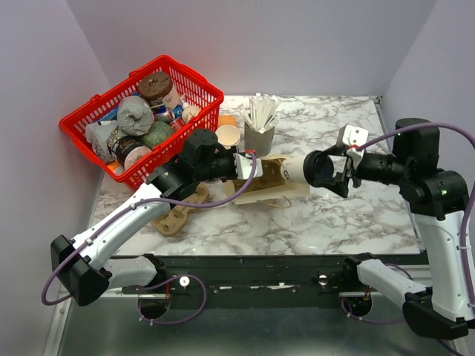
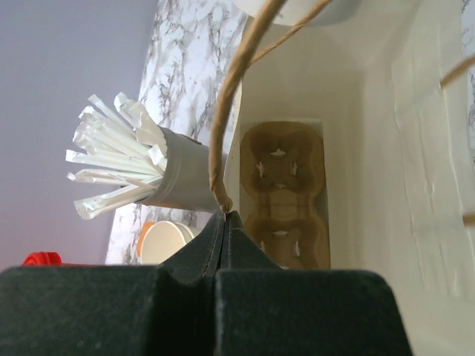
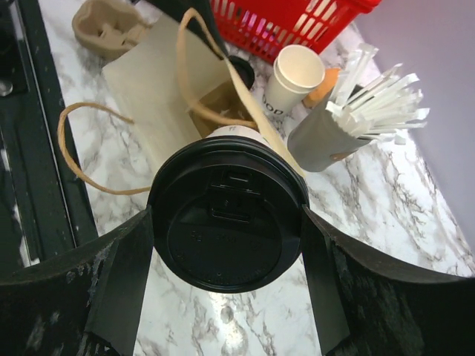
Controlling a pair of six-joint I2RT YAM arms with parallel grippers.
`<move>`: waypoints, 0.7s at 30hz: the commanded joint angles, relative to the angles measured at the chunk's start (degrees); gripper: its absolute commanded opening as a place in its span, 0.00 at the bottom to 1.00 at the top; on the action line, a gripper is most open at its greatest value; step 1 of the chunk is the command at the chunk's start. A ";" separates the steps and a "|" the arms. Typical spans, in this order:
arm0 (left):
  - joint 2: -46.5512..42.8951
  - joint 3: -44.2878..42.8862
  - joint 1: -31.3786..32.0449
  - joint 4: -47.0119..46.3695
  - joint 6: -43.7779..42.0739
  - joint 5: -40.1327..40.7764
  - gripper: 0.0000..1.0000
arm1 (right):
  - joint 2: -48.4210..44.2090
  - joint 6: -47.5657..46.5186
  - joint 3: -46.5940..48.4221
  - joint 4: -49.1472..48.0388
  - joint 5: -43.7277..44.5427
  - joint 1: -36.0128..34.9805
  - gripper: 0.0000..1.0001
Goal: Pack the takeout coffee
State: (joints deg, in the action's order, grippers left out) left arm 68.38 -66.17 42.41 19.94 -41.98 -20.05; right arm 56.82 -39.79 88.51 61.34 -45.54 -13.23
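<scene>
Nearest the arm bases, a spare pulp cup carrier (image 1: 174,215) lies on the marble table (image 1: 356,222), left of the action and out of its way. Just beyond it, the paper bag (image 1: 263,185) stands upright with its mouth facing up. The left gripper (image 2: 225,222) is fully closed on the bag's rim where the twine handle (image 2: 223,111) is rooted, which props the mouth open. Another carrier (image 2: 286,193) sits deep inside.

Above that mouth, the right gripper (image 1: 328,174) stands wide, its fingers clamped on either side of the black lid of the takeout coffee (image 3: 226,222). The cup is held sideways: its long axis runs left to right, base pointing left at the opening and lid facing back toward the wrist. The coming move looks like tipping the cup upright and lowering it into the bag, under the handle loop.

Farther off stand the grey cup of sticks (image 1: 260,137) and the red basket (image 1: 82,119).
</scene>
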 commanded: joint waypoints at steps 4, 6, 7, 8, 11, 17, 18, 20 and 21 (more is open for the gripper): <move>-0.61 1.13 1.35 -2.98 2.60 0.72 0.00 | -6.10 -12.67 -5.36 5.46 -0.87 -1.97 0.25; -0.62 1.05 1.44 -2.89 3.30 0.37 0.00 | -5.76 -13.20 -5.80 4.93 0.01 -3.45 0.21; -0.70 1.13 1.53 -2.81 3.30 0.28 0.00 | -5.32 -13.21 -5.89 4.75 0.36 -4.25 0.19; -0.79 1.22 1.79 -2.89 3.39 0.37 0.00 | -4.88 -13.29 -5.89 4.40 0.89 -4.95 0.18; -0.88 1.40 2.32 -3.07 3.39 0.98 0.00 | -3.21 -13.21 -6.42 1.77 2.56 -8.29 0.15; -1.14 1.40 3.20 -3.86 4.00 3.70 0.00 | -0.74 -15.76 -10.63 -4.29 12.91 -18.39 0.05; -1.32 1.40 3.29 -3.86 4.27 3.88 0.00 | -0.74 -15.93 -11.25 -6.65 17.02 -20.84 0.02; -1.76 1.66 3.29 -3.86 5.40 4.32 0.00 | -1.18 -16.02 -13.09 -9.12 19.95 -22.62 0.01; -2.19 1.83 3.29 -3.86 5.76 4.32 0.00 | -1.36 -15.85 -13.62 -12.01 22.83 -24.02 0.01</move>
State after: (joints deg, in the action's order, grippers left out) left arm 68.31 -65.10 45.30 18.00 -38.46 -17.76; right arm 56.64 -53.91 77.12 58.24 -33.67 -33.45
